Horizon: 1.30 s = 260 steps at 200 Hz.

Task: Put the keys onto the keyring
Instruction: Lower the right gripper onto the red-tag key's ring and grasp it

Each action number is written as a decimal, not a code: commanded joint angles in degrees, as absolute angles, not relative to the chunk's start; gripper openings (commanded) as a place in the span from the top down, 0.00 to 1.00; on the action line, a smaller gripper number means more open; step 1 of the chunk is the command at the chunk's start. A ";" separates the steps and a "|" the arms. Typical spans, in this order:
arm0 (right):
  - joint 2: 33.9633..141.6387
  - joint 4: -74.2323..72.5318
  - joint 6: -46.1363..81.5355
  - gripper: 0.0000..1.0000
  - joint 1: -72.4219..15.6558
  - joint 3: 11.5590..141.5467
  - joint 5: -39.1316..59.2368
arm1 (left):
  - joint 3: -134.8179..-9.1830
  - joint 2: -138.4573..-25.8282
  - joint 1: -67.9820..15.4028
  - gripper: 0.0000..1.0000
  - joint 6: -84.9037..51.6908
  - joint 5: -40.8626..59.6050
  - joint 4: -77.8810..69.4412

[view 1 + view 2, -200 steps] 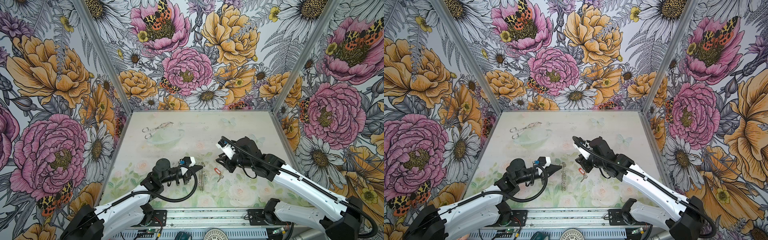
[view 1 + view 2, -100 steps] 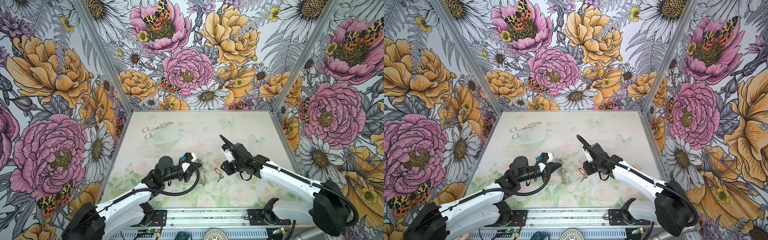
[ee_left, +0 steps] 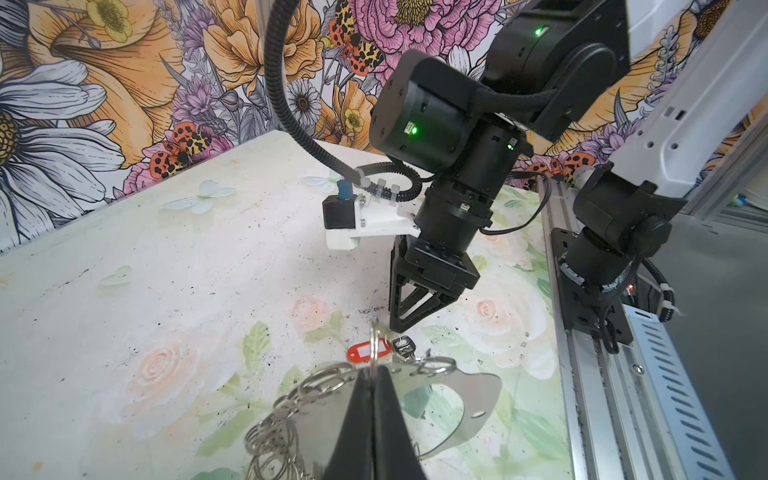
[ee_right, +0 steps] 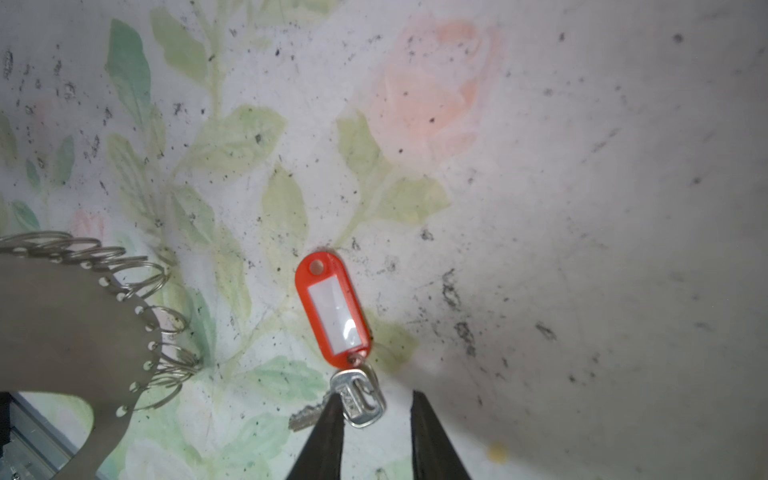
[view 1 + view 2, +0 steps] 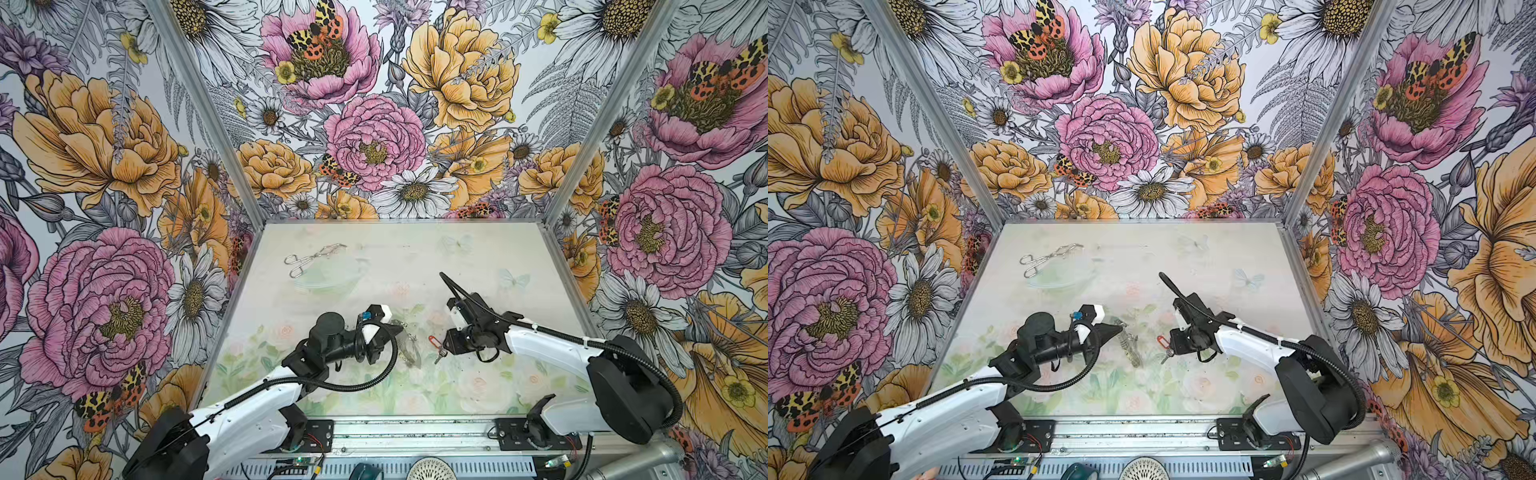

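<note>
The left claw (image 3: 371, 371) pinches shut on the dark grey ring-fringed hoop keyring (image 3: 473, 384). The half-open, empty right claw (image 4: 374, 397) should centre over the small silvery red-tagged keys (image 4: 360, 402) at its tips before closing.

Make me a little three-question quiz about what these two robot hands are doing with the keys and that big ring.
1. True or false: the left hand is shut on the keyring.
2. Where are the keys with the red tag? A: lying on the table. B: hanging from the keyring. C: lifted in the air.
3. Fill in: the right hand, down at the keys, has its jaws ____.

Key: 1 true; 2 A; 3 open.
</note>
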State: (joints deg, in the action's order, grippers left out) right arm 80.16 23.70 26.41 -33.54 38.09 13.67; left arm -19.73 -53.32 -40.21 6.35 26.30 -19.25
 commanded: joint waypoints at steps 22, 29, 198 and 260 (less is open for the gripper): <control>82.44 19.02 28.40 0.72 -32.88 37.35 16.10 | -19.25 -52.47 -39.47 1.00 6.04 26.28 -21.36; 82.90 19.07 28.43 0.73 -32.84 37.44 16.09 | -19.31 -52.51 -39.46 1.00 5.98 26.38 -21.45; 82.09 26.73 24.18 0.99 -34.62 41.97 11.82 | -18.46 -53.78 -38.39 1.00 6.14 25.93 -22.78; 85.29 41.66 18.82 1.00 -37.42 48.79 1.16 | -18.37 -54.05 -38.23 1.00 6.12 25.77 -22.84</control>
